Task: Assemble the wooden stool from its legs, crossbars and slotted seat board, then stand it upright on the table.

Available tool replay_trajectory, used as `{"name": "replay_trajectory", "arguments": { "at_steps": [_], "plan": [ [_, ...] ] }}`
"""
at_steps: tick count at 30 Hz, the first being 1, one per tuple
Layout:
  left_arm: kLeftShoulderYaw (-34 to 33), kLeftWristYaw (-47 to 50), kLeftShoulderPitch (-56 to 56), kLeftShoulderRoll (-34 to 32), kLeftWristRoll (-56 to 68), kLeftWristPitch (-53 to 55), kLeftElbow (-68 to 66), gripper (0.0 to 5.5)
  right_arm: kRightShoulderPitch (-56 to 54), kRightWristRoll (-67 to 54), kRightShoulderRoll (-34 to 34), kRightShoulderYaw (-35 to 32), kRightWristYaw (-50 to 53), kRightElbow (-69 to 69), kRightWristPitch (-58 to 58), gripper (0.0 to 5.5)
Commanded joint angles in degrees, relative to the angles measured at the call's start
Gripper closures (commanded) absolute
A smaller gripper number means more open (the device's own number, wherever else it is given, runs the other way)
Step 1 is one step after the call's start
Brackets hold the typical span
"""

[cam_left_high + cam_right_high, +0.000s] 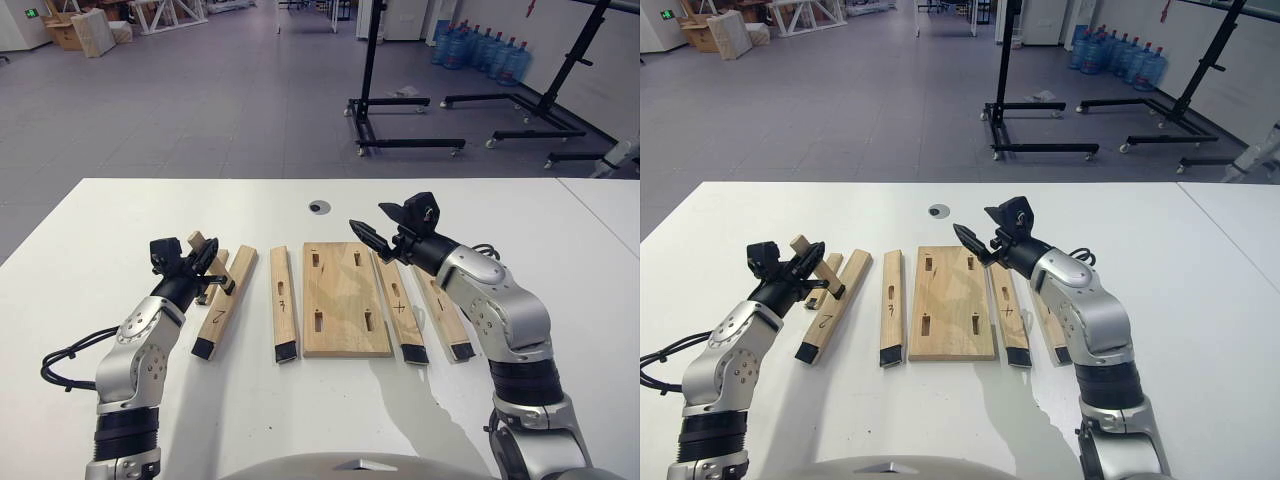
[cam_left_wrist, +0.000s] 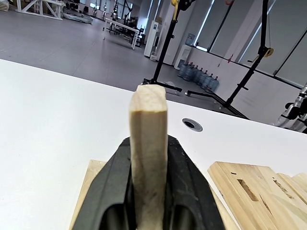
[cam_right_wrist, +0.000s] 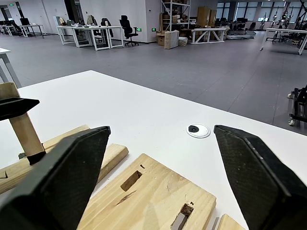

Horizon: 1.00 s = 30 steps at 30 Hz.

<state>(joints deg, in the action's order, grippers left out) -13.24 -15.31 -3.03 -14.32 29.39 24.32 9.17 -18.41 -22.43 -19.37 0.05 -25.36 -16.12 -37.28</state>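
Left gripper (image 1: 200, 262) is clamped on a short crossbar (image 2: 148, 124). The bar stands nearly upright, its free end projecting past the fingers, over the far end of the marked leg (image 1: 226, 305); contact below is unclear.

Right gripper (image 1: 368, 217) is spread wide, holding nothing, and hovers over the far edge of the seat board (image 1: 345, 300). The board lies flat mid-table, slots up, with other legs (image 1: 400, 310) beside it.

Step, as judged: seating the crossbar in a leg slot. Square the bar end to the slot before pressing. The right gripper should pin the receiving leg, else it likely slides.
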Motion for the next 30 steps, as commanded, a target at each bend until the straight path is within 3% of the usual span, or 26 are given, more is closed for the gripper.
{"name": "replay_trajectory", "arguments": {
  "at_steps": [1, 30],
  "plan": [
    [0.1, -0.1, -0.3, -0.1, -1.0, -0.2, -0.4, 5.11, -0.6, 0.6, -0.3, 0.2, -0.1, 0.4, 0.6, 1.51],
    [8.9, -3.3, 8.5, -0.3, -15.8, -16.9, -11.0, 5.11, 0.9, 0.6, -0.1, 0.9, 0.2, -1.1, 0.5, 1.51]
  ]
}}
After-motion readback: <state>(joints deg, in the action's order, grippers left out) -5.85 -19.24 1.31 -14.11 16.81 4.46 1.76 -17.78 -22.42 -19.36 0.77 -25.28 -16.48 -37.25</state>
